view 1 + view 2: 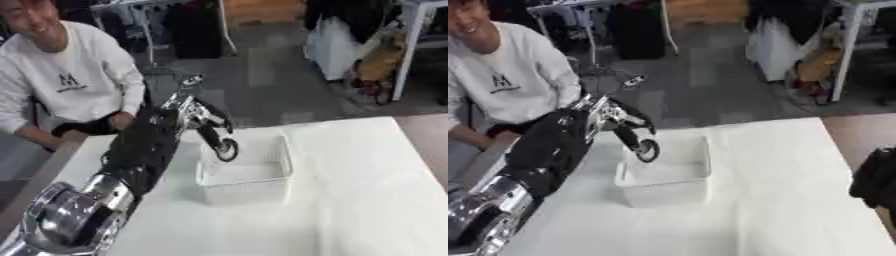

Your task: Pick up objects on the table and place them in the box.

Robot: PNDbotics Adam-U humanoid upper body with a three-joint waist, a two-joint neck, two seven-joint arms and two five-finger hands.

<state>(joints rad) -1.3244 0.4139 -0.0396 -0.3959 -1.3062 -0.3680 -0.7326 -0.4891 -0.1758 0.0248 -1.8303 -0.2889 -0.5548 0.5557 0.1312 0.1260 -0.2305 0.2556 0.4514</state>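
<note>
A white mesh box (246, 193) stands on the white table (350, 200), left of the middle. My left arm reaches in from the lower left, and my left hand (186, 112) hangs over the box's far left corner. Its fingers are open, and a black piece hangs down from the hand and ends in a round ring just above the box's inside. The box floor that shows looks bare. At the right edge of the right eye view a dark shape, my right hand (874, 183), hovers beside the table; its fingers cannot be made out.
The table's left edge (54, 165) runs close beside my left arm. Wide bare tabletop lies right of and in front of the box. Beyond the far edge are floor, white table legs (404, 55) and stored bags.
</note>
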